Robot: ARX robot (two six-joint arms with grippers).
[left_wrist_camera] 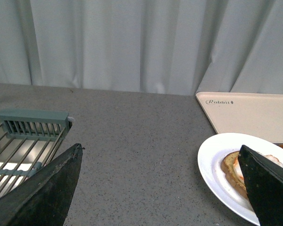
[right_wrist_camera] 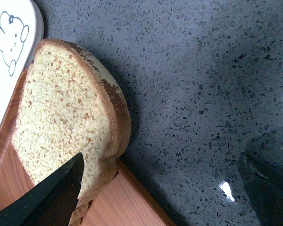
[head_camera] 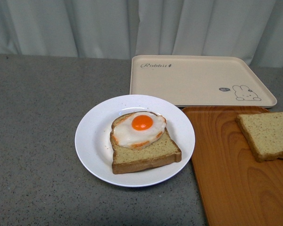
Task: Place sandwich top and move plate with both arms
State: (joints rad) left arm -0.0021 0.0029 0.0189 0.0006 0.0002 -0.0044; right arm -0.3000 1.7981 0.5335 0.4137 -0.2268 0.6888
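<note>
On the orange-brown wooden tray (head_camera: 231, 183), at 3 o'clock of the plate (head_camera: 92, 141) in the front view: sandwich top (head_camera: 269, 134), lying flat and bare of topping, well apart from the plate. From the right wrist camera, shown with its rounded crust edge hanging past the tray's rim over the speckled grey countertop (head_camera: 37, 150).

Close above it, right gripper (right_wrist_camera: 160, 157) spread wide and pinching nothing. One dark finger (right_wrist_camera: 52, 193) overlapping a corner of the slice (touching or merely above, cannot tell), the other out over bare counter, with only the crust side of the slice reaching into the gap between them.

Near the middle of the front view, the white plate resting on the counter and bearing a bread slice (head_camera: 146, 160) topped with a fried egg (head_camera: 139, 128). At 1 o'clock of the plate, just beside its rim, a cream rabbit-print tray (head_camera: 198, 80). At 4 o'clock, the wooden tray's edge close against the plate (contact not clear).

From the left wrist camera, left gripper (left_wrist_camera: 160, 147) likewise spread wide and empty above grey counter. Plate and egg-topped slice partly hidden behind one of its fingers, a wire dish rack (left_wrist_camera: 33, 125) near the other, pale curtain (left_wrist_camera: 132, 42) behind.
</note>
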